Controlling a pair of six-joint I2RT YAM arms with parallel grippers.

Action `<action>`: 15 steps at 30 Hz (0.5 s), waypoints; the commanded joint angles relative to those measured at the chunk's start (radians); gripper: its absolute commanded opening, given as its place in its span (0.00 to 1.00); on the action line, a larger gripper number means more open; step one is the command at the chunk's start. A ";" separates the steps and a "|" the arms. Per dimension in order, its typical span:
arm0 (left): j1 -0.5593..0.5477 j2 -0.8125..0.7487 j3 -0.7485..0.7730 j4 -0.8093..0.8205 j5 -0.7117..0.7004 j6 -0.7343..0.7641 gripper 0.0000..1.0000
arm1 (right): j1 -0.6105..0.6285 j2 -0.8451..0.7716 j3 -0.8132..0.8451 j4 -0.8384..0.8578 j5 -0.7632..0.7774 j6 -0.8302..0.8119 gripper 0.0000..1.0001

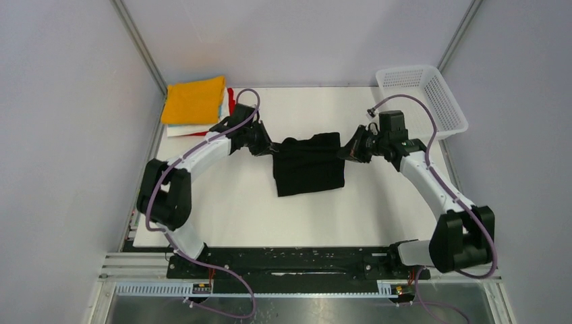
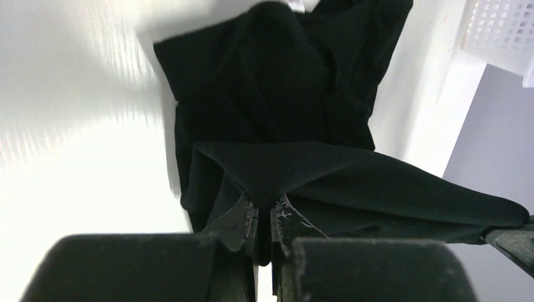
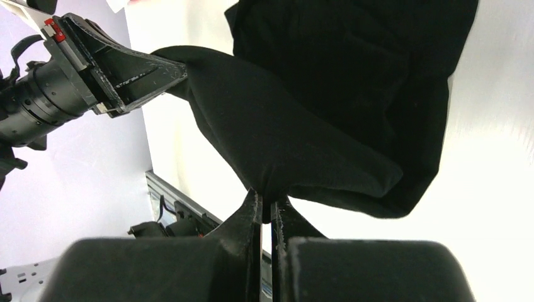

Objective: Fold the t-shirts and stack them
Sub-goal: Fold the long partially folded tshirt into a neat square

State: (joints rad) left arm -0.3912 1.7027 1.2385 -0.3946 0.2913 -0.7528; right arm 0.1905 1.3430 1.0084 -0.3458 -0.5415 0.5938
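The black t-shirt hangs between my two grippers over the middle of the table, its lower part draping down onto the white surface. My left gripper is shut on its left upper edge; the cloth is pinched between the fingers in the left wrist view. My right gripper is shut on its right upper edge, seen pinched in the right wrist view. The black t-shirt fills only part of both wrist views. A folded stack with the orange-yellow t-shirt on top lies at the back left; light blue, white and red edges show under it.
A white plastic mesh basket stands at the back right corner. The white table ends at a black rail along the near edge. Grey walls close in on both sides.
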 commanded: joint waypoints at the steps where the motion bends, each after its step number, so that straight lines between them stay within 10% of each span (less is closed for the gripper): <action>1: 0.052 0.087 0.126 0.027 0.024 0.042 0.00 | -0.029 0.129 0.132 0.073 0.002 -0.004 0.00; 10: 0.110 0.317 0.315 0.010 0.045 0.053 0.01 | -0.051 0.463 0.377 0.109 -0.034 -0.035 0.00; 15: 0.125 0.489 0.483 -0.021 0.019 0.053 0.17 | -0.067 0.663 0.523 0.131 -0.001 -0.033 0.06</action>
State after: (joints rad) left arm -0.2874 2.0876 1.5917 -0.4133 0.3408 -0.7204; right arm 0.1497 1.8889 1.3998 -0.2432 -0.5644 0.5808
